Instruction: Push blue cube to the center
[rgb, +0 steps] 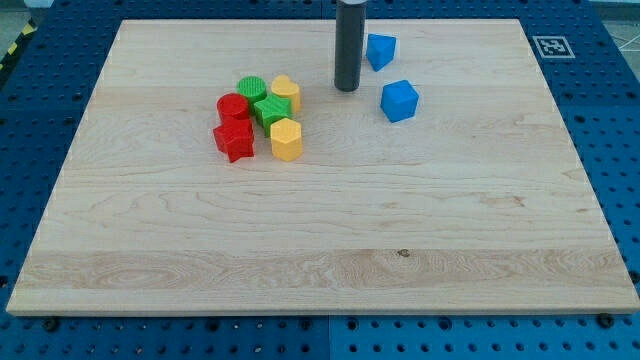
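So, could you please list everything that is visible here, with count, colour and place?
blue cube: 1, blue, upper middle, right of my tip
blue block: 1, blue, near the top edge, shape unclear
red blocks: 2, round one and star, left of centre
green blocks: 2, round one and star, in the same cluster
yellow blocks: 2, heart and a lower one
board: 1, pale wood
marker tag: 1, black and white, top right corner
my tip: dark rod, between the cluster and the blue blocks, touching none

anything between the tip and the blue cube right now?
Nothing. In the camera view, my tip stands just to the view's left of the blue cube, and only bare board lies in the short gap between them.
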